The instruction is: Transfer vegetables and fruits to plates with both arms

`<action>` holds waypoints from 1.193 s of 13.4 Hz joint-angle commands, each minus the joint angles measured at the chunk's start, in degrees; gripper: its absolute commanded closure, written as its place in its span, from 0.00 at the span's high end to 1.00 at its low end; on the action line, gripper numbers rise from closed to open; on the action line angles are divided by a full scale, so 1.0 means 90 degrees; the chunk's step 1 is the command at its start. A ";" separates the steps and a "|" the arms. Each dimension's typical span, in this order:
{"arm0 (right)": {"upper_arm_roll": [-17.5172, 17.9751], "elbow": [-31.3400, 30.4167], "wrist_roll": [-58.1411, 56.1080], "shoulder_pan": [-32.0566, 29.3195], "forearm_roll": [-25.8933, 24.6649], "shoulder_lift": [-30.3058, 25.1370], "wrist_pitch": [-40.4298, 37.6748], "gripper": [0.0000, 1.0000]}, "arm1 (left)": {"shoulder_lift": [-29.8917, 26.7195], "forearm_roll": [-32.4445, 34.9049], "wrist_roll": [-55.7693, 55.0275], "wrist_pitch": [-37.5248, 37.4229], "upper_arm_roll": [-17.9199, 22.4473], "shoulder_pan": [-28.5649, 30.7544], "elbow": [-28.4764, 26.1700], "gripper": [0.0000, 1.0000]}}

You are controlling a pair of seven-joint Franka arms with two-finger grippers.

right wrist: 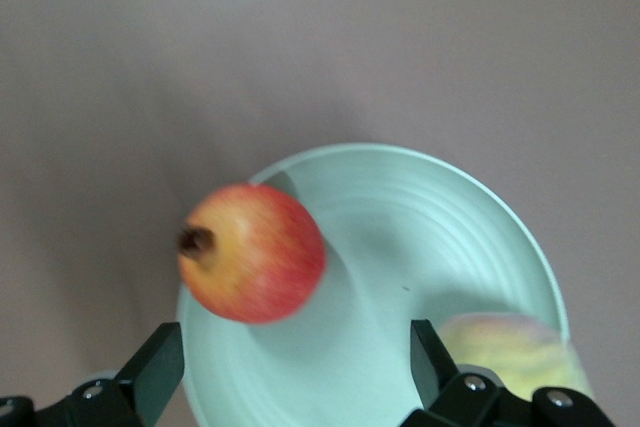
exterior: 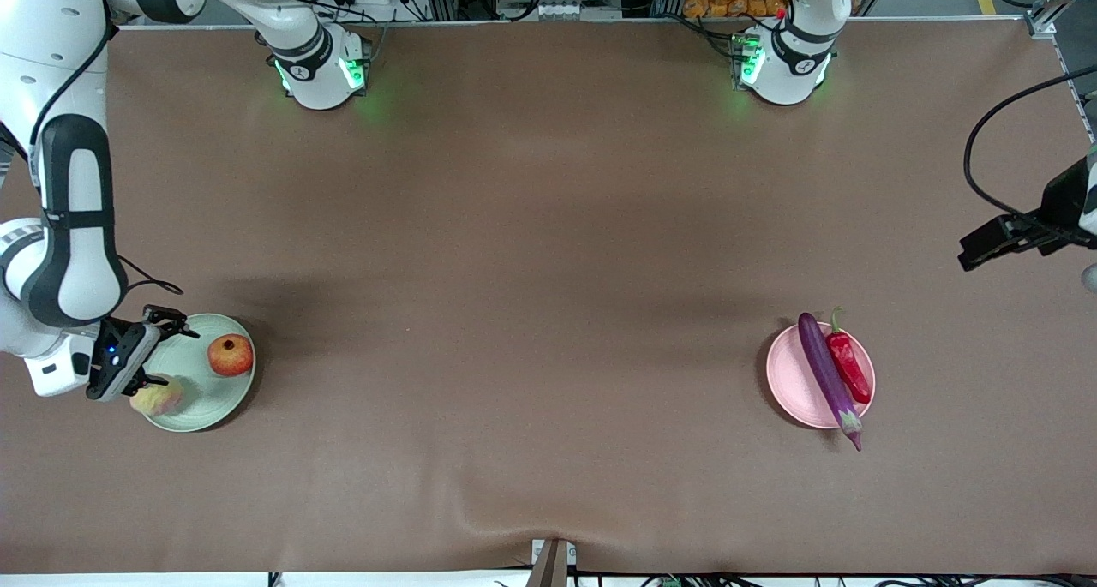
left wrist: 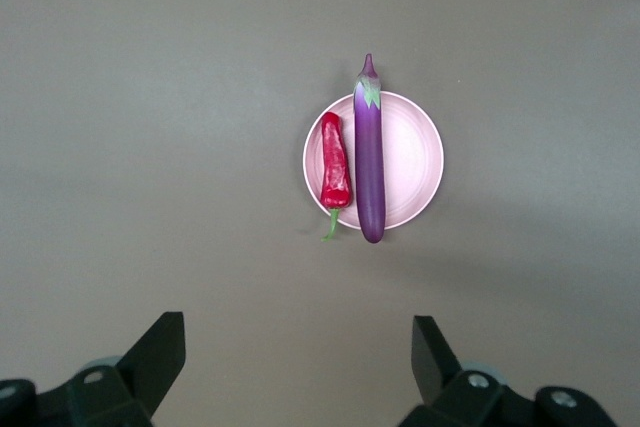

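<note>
Front view: task looks about done. The green plate (exterior: pixel 224 407) at the right arm's end of the counter (exterior: pixel 531 313) carries the pomegranate (exterior: pixel 230 355) and the pale ribbed fruit (exterior: pixel 158 397). Taking that plate as landmark, the pink plate (exterior: pixel 793 381) sits well apart toward the left arm's end, carrying eggplant (exterior: pixel 826 374) and red chili (exterior: pixel 848 365) side by side, the eggplant's stem end overhanging the rim. Right gripper (exterior: pixel 154 356) is over the green plate's rim, beside the ribbed fruit; left gripper (exterior: pixel 973 257) is moving high up by the counter's edge.

Left wrist view: left gripper (left wrist: pixel 298 352) jaws wide, empty. Count: one pink plate (left wrist: pixel 410 162), one eggplant (left wrist: pixel 369 167), one chili (left wrist: pixel 335 162).

Right wrist view: right gripper (right wrist: pixel 298 362) jaws wide, holding nothing. One green plate (right wrist: pixel 440 237), one pomegranate (right wrist: pixel 253 252), one ribbed fruit (right wrist: pixel 510 352). Likely only retreat left.
</note>
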 commanded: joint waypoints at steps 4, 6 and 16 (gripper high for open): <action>-0.0042 0.0333 0.2519 0.0119 -0.0517 -0.0658 -0.1365 1.00 | -0.0702 -0.0330 0.1151 -0.0541 0.1871 -0.1522 -0.0284 1.00; 0.0221 0.0313 0.3534 0.0071 -0.0987 -0.1098 -0.1688 1.00 | -0.0761 -0.0447 0.1111 -0.0806 0.2319 -0.1962 -0.0274 1.00; 0.2526 0.0108 0.8917 -0.0857 -0.2737 -0.3725 -0.3563 1.00 | -0.1600 -0.0839 0.1043 -0.0944 0.2439 -0.2081 -0.1366 1.00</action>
